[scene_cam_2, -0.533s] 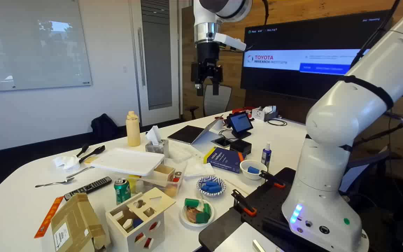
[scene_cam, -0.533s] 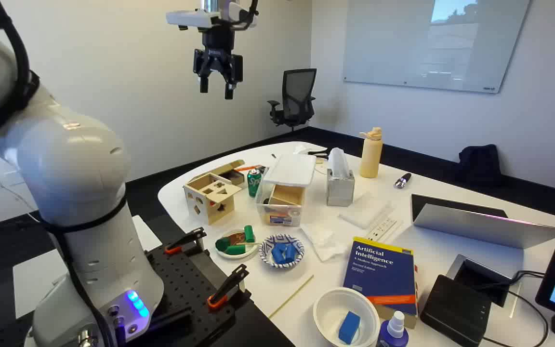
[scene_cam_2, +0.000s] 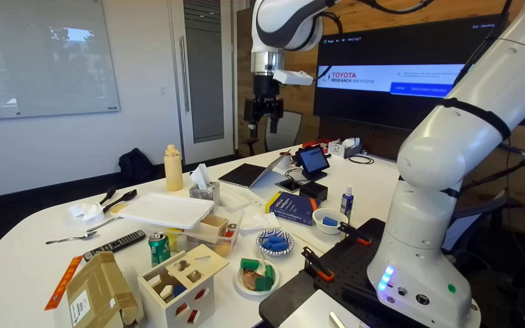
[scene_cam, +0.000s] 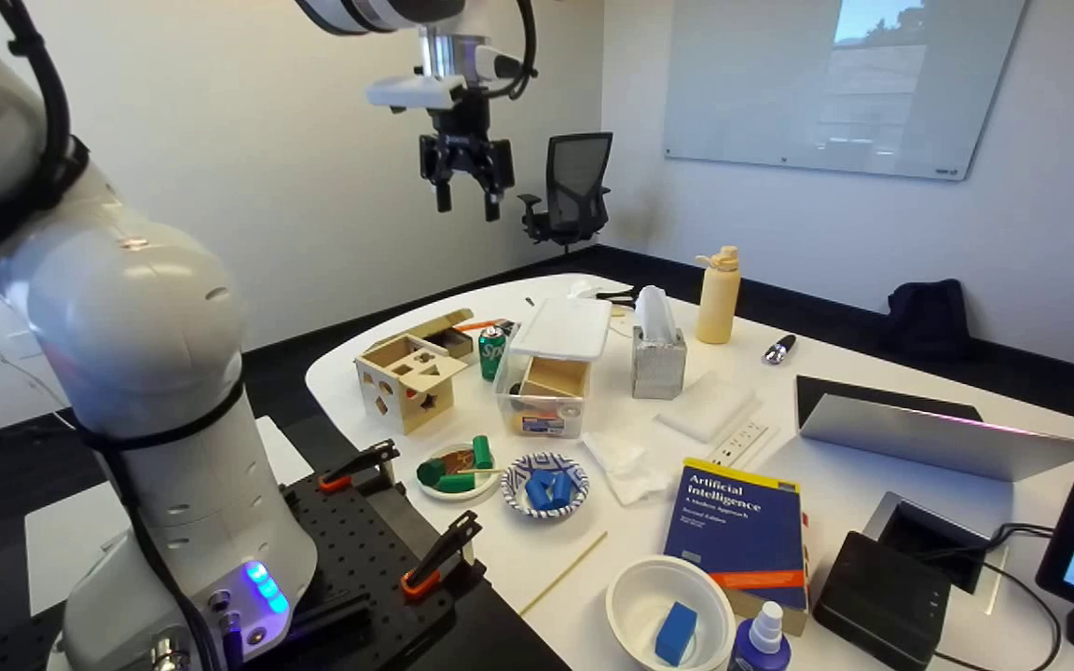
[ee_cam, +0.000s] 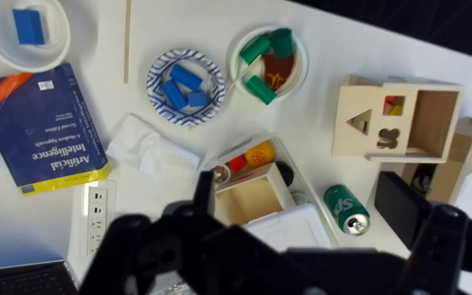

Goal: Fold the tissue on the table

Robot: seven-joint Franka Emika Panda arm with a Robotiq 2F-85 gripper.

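White and rumpled, the tissue (scene_cam: 628, 471) lies on the table (scene_cam: 537, 559); in an exterior view we find it just left of the dark blue book (scene_cam: 733, 527) and right of the patterned bowl (scene_cam: 514, 486), which holds three blue blocks (ee_cam: 174, 95). We see the gripper (scene_cam: 468, 205) hanging well above the table, its two black fingers (scene_cam: 444, 197) spread wide and pointing down, with the tissue well apart from them. In the wrist view the tissue's soft creases show more clearly to us, one corner just beside the book and the opposite end near the clear container (scene_cam: 516, 419). Tilted across that container sits a white lid (scene_cam: 563, 328), and inside we make out a small wooden box (scene_cam: 560, 377) with an orange piece (ee_cam: 259, 155) and a red piece (ee_cam: 236, 164) beside it. In an exterior view, we notice the wooden shape box (scene_cam: 406, 396) farther left, with a green can (scene_cam: 492, 354) upright between it and the container. Left of the patterned bowl, a small plate (ee_cam: 299, 78) carries green blocks (scene_cam: 456, 484). On the near side, a white bowl (scene_cam: 635, 596) holds one blue block (scene_cam: 676, 634), and a thin stick (scene_cam: 564, 573) lies to its left. On the far side we have a silver tissue box (scene_cam: 658, 368) with a white sheet (scene_cam: 656, 317) poking up from its top, and a cream bottle (scene_cam: 719, 303) stands upright just beyond it to the right.
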